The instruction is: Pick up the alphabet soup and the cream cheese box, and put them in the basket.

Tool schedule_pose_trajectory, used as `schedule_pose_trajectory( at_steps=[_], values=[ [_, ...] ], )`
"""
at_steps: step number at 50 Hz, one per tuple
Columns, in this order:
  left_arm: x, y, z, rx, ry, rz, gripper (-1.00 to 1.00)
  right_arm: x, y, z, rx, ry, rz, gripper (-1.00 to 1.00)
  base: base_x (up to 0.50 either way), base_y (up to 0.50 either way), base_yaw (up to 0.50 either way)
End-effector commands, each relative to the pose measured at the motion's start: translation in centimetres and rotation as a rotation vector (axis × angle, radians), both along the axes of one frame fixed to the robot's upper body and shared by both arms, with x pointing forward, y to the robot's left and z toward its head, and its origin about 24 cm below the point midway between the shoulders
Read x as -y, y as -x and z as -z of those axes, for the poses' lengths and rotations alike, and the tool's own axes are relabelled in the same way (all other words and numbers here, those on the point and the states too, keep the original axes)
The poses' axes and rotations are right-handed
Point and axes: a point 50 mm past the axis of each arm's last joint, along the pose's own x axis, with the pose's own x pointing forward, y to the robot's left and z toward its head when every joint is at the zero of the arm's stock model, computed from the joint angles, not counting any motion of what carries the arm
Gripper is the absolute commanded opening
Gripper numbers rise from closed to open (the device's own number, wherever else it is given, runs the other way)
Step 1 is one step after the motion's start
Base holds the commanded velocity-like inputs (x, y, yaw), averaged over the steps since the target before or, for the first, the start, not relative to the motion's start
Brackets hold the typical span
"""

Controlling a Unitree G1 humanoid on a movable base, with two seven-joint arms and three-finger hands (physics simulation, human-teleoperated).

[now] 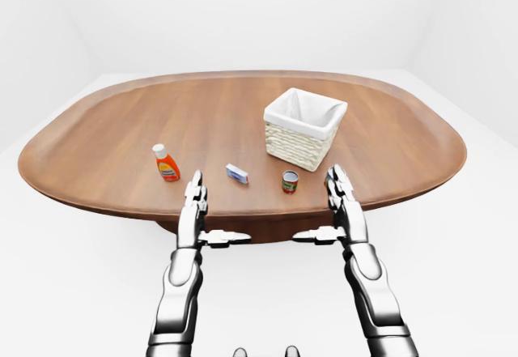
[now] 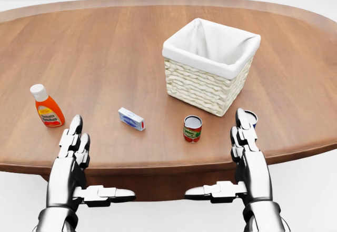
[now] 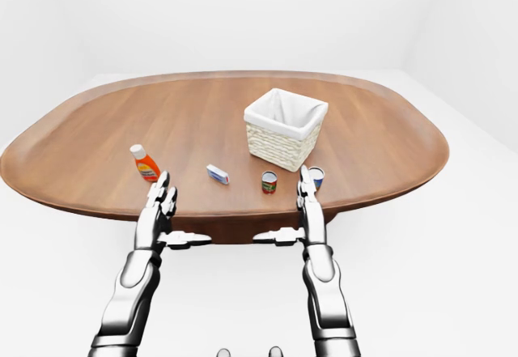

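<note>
Both hands hang just short of the worktop's near edge, fingers straight and close together, thumbs pointing toward each other, holding nothing. The left hand (image 2: 73, 148) sits low on the left of the head view, the right hand (image 2: 245, 142) low on the right.

The tomato sauce can (image 2: 192, 128) stands upright near the near edge, between the hands and closer to the right one. The small cream cheese box (image 2: 131, 119) lies flat to its left. The basket (image 2: 209, 66), woven with a white liner, stands just beyond the can, apart from it and with nothing showing inside.

The risks, as I judge them: the soup can (image 3: 316, 177) stands half hidden behind the right hand's fingertips, and could be knocked over. The tomato sauce can sits close to the edge, so a clumsy approach could tip it and roll it off. The box is low and flat, so fingers could skid over it. The orange bottle (image 2: 47, 106) is far to the left, out of the way.

The worktop (image 1: 129, 122) is a broad oval of smooth brown wood; around it, pale floor and bare white walls
</note>
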Motion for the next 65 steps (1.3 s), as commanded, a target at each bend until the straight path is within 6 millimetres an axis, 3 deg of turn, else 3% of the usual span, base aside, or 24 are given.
schedule_pose_trajectory(
  at_steps=[1,24,29,46,65],
  values=[
    [-0.6,-0.3,0.5,-0.012,0.027,0.003,1.00,0.2,0.1,-0.6,0.050,0.021,-0.026,1.00,0.00,0.00,0.00],
    [0.0,-0.5,1.1,-0.023,0.026,0.024,1.00,-0.1,-0.1,-0.5,0.058,0.033,-0.049,1.00,0.00,-0.40,0.00],
    [0.1,-0.4,1.2,-0.023,0.026,0.029,1.00,-0.5,-0.3,0.2,0.008,0.052,-0.063,1.00,0.00,0.00,0.00],
    [0.3,0.0,0.8,-0.013,0.009,0.041,1.00,-0.4,0.1,-0.4,0.052,0.086,-0.050,1.00,0.38,0.00,0.00],
    [0.4,0.0,0.7,-0.009,0.005,0.046,1.00,-0.5,0.3,-0.7,0.068,0.117,-0.052,1.00,0.14,0.08,0.00]
  ],
)
